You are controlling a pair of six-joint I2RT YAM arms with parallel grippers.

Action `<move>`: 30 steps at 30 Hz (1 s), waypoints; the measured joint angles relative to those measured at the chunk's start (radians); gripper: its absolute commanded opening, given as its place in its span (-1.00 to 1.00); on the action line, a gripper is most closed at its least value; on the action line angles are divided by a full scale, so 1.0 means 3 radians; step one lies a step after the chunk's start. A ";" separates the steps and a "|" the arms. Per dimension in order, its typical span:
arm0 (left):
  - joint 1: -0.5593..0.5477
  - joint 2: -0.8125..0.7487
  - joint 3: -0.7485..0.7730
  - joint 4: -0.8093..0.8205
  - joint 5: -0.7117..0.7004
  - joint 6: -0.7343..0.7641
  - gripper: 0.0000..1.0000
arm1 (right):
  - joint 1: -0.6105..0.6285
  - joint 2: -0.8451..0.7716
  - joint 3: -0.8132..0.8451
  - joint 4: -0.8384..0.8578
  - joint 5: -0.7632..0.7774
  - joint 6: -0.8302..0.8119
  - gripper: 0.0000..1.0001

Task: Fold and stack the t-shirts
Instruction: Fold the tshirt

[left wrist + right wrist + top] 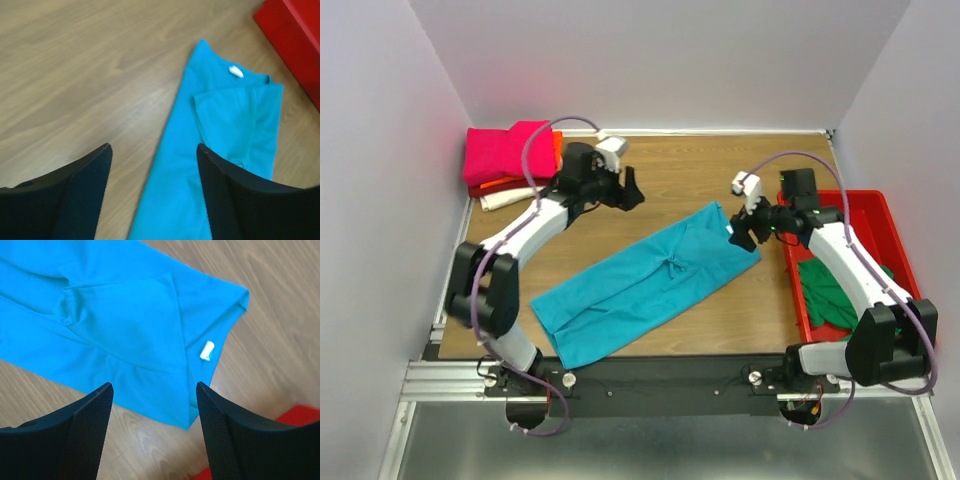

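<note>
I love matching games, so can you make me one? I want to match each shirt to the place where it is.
Things:
1. teal shirt
2. green shirt
3. pink shirt

Places:
A. on top of the pile in the far left corner
B. inside the red tray
C. lying in the middle of the table

Pairs: 1-C, 2-B, 3-A

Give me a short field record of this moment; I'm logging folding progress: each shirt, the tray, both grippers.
teal t-shirt: folded to a long strip, diagonal on the table, neck label showing
folded stack: magenta on top, orange and cream beneath, far left corner
green t-shirt: crumpled in the red tray
left gripper: open, empty, above the table near the strip's edge
right gripper: open, empty, over the collar end
</note>
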State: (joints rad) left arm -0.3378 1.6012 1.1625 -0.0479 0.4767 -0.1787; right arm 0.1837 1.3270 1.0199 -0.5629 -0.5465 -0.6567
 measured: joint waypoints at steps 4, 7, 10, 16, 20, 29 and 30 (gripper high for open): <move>-0.0275 0.0862 0.0799 -0.0317 0.0022 0.0075 0.29 | -0.0462 -0.0065 -0.0139 0.0066 -0.0271 0.0193 0.49; -0.0417 0.1362 0.1275 -0.0556 0.0019 0.0139 0.26 | -0.0516 -0.0128 -0.0220 0.0080 -0.0418 0.0267 0.49; -0.0530 0.1722 0.1657 -0.0821 0.0000 0.0202 0.25 | -0.0524 -0.0164 -0.0249 0.0081 -0.0540 0.0299 0.49; -0.0717 0.2247 0.2316 -0.1217 -0.0067 0.0292 0.17 | -0.0533 -0.0167 -0.0261 0.0108 -0.0664 0.0312 0.50; -0.0801 0.2458 0.2608 -0.1428 -0.0086 0.0365 0.09 | -0.0533 -0.0167 -0.0270 0.0114 -0.0699 0.0312 0.50; -0.0846 0.2651 0.2778 -0.1677 -0.0244 0.0496 -0.06 | -0.0544 -0.0223 -0.0277 0.0128 -0.0757 0.0318 0.50; -0.0846 0.2651 0.2781 -0.1684 -0.0263 0.0500 -0.16 | -0.0546 -0.0228 -0.0277 0.0127 -0.0767 0.0322 0.50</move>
State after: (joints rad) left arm -0.5915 2.3966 1.9968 -0.5529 0.3977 -0.0288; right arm 0.0200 1.2587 0.9367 -0.5247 -0.7765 -0.5602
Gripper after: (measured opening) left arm 0.489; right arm 0.746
